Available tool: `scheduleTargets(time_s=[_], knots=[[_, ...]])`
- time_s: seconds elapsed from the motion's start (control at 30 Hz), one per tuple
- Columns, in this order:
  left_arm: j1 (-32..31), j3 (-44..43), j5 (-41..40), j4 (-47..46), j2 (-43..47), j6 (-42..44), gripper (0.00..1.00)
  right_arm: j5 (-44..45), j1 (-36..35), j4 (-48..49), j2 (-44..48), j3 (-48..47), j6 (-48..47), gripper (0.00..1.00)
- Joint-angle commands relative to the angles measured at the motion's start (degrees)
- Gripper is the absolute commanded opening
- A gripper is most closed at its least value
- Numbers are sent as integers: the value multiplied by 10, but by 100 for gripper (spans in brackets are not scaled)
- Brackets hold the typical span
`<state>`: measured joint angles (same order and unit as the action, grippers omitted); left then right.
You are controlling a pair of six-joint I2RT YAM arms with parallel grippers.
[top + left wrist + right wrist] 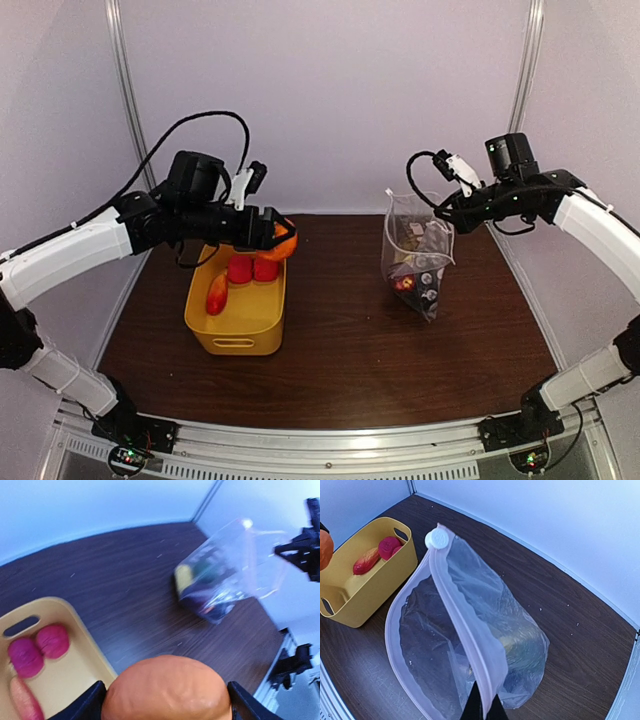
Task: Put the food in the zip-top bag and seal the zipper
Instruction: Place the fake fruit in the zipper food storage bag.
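My left gripper (275, 238) (167, 702) is shut on a round orange piece of food (284, 243) (167, 690), held in the air over the far right corner of the yellow basket (235, 345). In the basket lie two dark red pieces (252, 270) (37, 650) and a long orange-red piece (216, 295) (366, 561). My right gripper (443, 208) (484, 709) is shut on the zipper (455, 610) edge of the zip-top bag (418, 265) (520, 635). It holds the bag upright with the mouth gaping up and toward the front. Yellow, red and dark pieces (405, 283) rest in the bag's bottom.
The dark wooden table (340, 350) has white walls on its far, left and right sides. A white round tab (436, 539) sits at the far end of the bag's mouth. About a basket's width of bare table separates the basket (375, 575) and the bag.
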<state>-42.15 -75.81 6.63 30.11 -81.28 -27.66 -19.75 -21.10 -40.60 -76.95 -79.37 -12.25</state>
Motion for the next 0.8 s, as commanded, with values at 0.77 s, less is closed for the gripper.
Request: scheduleTargets(time_s=[0.77], knots=[[-184, -176, 46, -654, -310, -186, 64, -62, -8, -80, -60, -139, 73, 0]])
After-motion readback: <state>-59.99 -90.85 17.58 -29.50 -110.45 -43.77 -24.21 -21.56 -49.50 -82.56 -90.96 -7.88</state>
